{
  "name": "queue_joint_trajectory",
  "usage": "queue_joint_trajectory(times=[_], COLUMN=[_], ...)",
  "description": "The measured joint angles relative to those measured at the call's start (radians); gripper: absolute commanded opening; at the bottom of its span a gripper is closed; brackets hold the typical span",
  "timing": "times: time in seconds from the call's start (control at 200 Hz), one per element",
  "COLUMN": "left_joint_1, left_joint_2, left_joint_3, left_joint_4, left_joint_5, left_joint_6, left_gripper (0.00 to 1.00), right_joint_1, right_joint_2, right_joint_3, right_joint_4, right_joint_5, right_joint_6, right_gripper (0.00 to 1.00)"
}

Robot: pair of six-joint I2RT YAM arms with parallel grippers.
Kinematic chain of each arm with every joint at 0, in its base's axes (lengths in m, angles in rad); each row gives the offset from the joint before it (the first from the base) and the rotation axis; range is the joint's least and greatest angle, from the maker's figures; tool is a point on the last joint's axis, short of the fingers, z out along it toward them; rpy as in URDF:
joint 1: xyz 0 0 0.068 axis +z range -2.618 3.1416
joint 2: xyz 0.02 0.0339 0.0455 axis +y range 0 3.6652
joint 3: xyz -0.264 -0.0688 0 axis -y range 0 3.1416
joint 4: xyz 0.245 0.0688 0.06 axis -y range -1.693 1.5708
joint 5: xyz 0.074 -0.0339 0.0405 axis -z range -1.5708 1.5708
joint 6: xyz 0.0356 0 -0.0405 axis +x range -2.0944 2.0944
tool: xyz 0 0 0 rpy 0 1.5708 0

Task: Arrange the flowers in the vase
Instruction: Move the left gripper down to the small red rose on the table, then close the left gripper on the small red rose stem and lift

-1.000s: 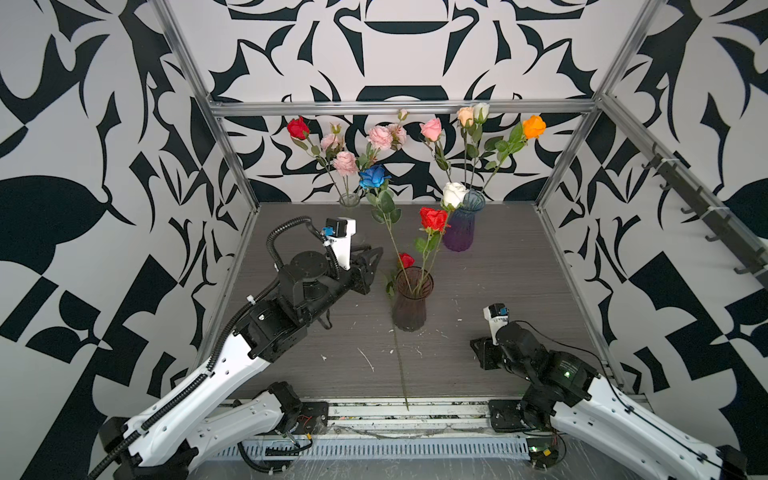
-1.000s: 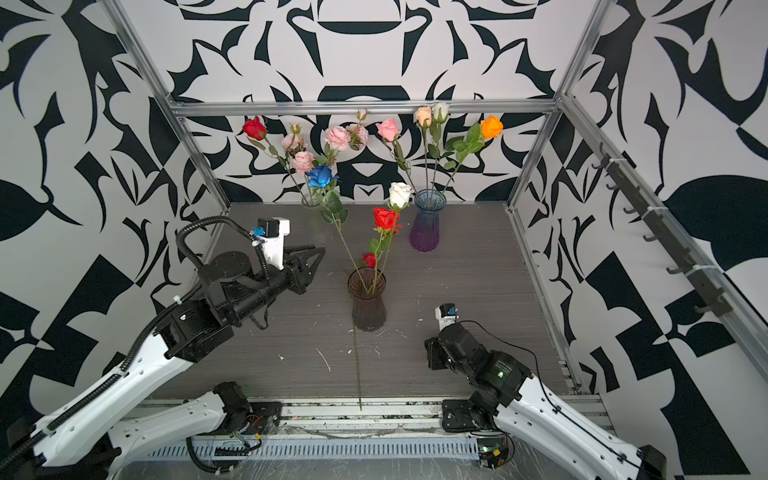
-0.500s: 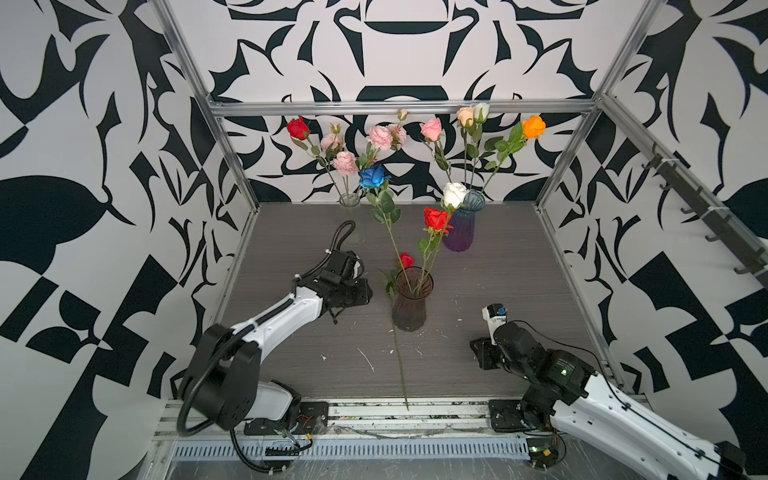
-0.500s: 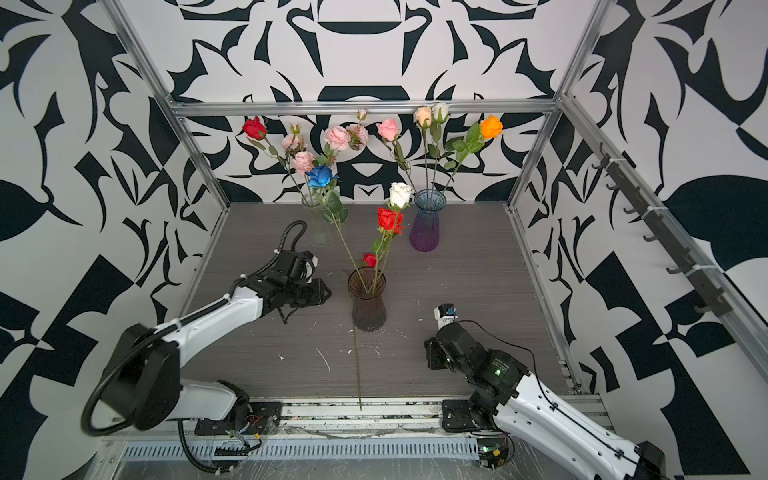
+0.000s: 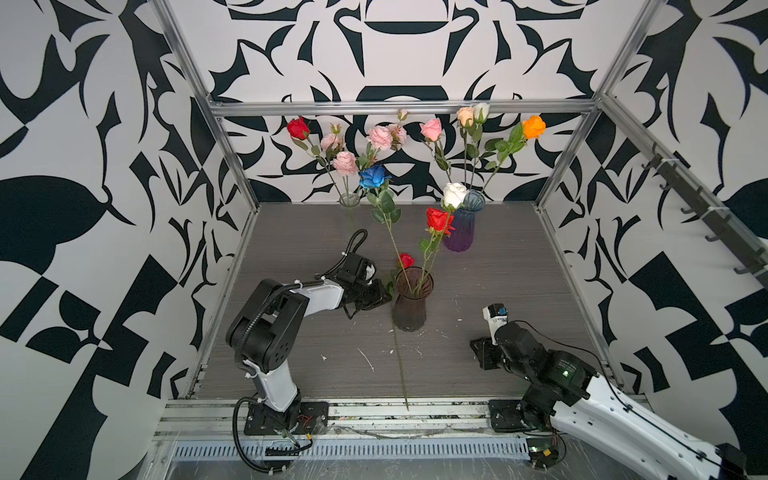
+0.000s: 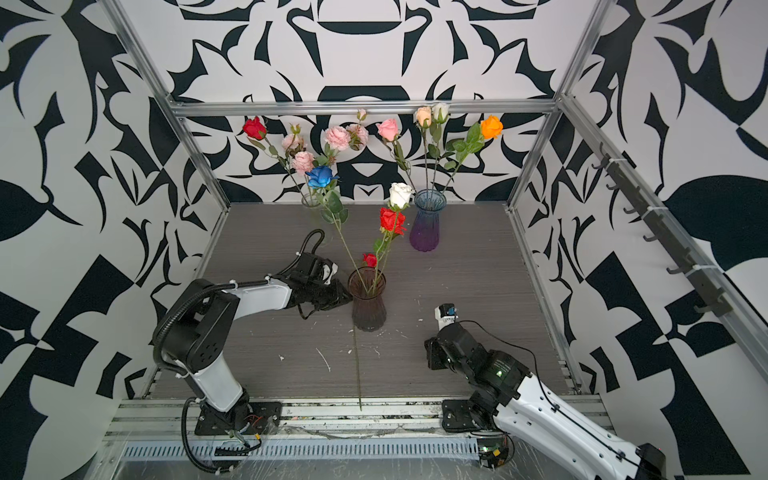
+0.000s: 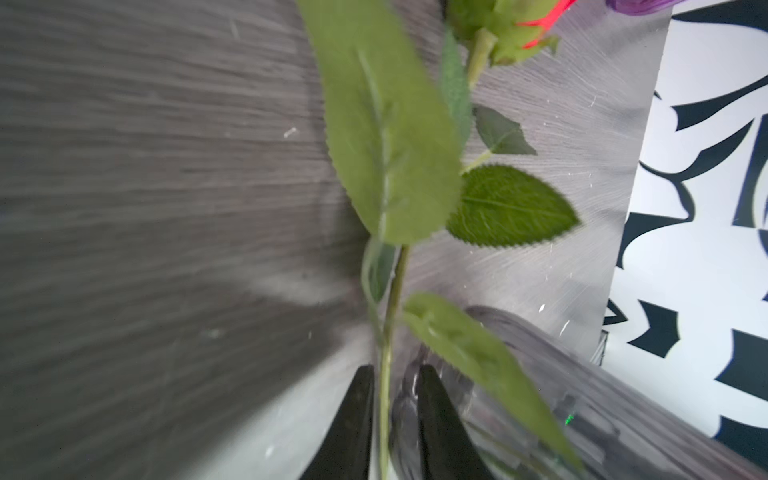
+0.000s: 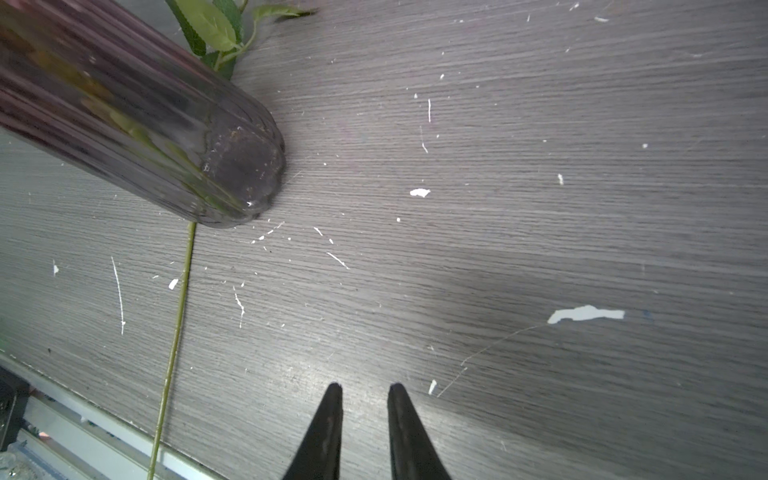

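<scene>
One bench (image 5: 498,291) is shared by a dark vase (image 5: 409,305) and a stray rose (image 5: 406,260) laid front-to-back, just beside it. Left pincer (image 7: 395,372) is set astride its stem, narrowed, grip unclear. Right pincer (image 8: 365,388), narrow and empty, is parked farther off.

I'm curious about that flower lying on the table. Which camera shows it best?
A top view: the flower nearly end to end. Left wrist shows mostly its leaves; right wrist its lower stem and some leaves.

The lying rose's stem (image 5: 400,365) partly hides behind the dark vase (image 5: 409,309); left wrist view crops its bloom (image 7: 536,25).
</scene>
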Motion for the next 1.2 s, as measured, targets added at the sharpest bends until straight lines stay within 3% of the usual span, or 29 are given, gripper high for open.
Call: queue_joint_trajectory(times=[0.24,0.44,0.685,1.2], left_joint_1=[0.000,0.000,0.013,0.209], left_joint_2=[0.037,0.042,0.042,-0.138], left_joint_3=[-0.005,-0.008,-0.011,-0.151], left_joint_4=[0.052,0.076,0.095,0.046], left_joint_5=[0.011,0.010,0.011,0.038], left_joint_6=[-0.042,-0.061,-0.071,-0.001], left_gripper=[0.21,0.07,0.05,0.08], right_joint_1=[0.000,0.000,0.000,0.000], right_joint_2=[0.000,0.000,0.000,0.006], right_joint_3=[0.000,0.000,0.000,0.000], right_joint_4=[0.000,0.000,0.000,0.001], right_joint_5=[0.000,0.000,0.000,0.000], right_joint_6=[0.000,0.000,0.000,0.000], right_gripper=[0.24,0.24,0.24,0.24])
